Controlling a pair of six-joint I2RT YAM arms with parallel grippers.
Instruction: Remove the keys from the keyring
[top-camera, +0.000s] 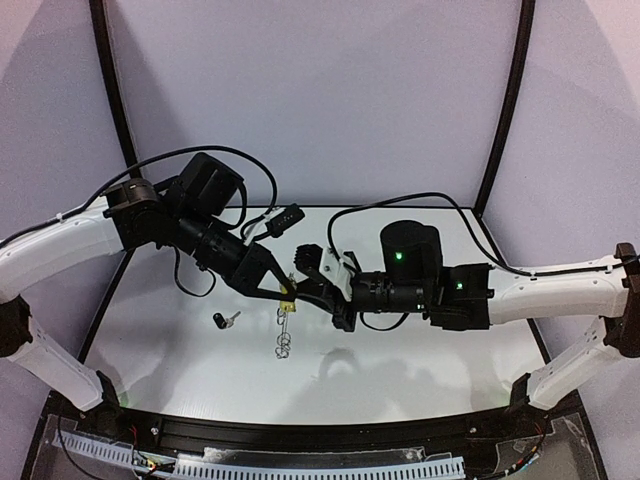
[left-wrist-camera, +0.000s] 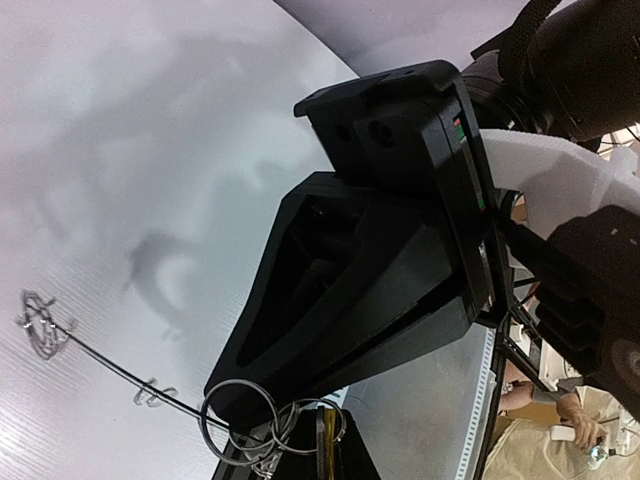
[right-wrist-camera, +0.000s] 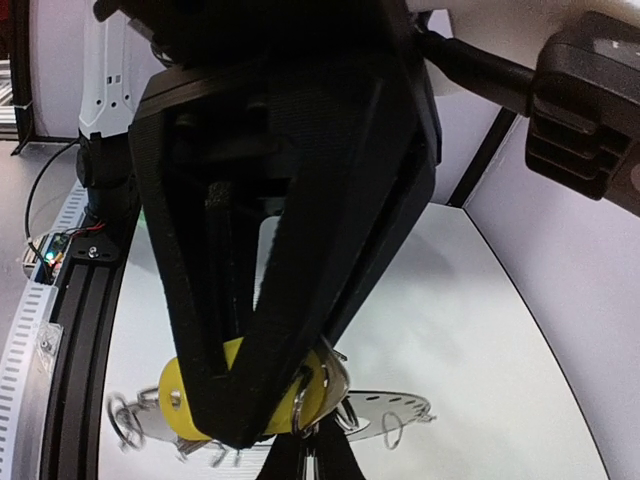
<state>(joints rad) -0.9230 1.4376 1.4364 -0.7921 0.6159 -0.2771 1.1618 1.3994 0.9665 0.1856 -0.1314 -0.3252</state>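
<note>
My right gripper (top-camera: 299, 297) is shut on the yellow-headed key (top-camera: 287, 303), held above the table; the right wrist view shows the yellow head (right-wrist-camera: 180, 395) clamped between its fingertips (right-wrist-camera: 238, 425). My left gripper (top-camera: 282, 291) meets it from the left and is shut on the keyring's wire loops (left-wrist-camera: 238, 420) beside the key's yellow edge (left-wrist-camera: 352, 440). The flat grey keyring (top-camera: 283, 338) hangs down from both grippers; it also shows in the right wrist view (right-wrist-camera: 400, 408). The black-headed key (top-camera: 224, 320) lies loose on the table to the left.
The white table (top-camera: 420, 370) has a black rail along its near edge (top-camera: 320, 440). A small black camera is mounted on my left wrist. Black frame poles (top-camera: 505, 110) rise at the back corners.
</note>
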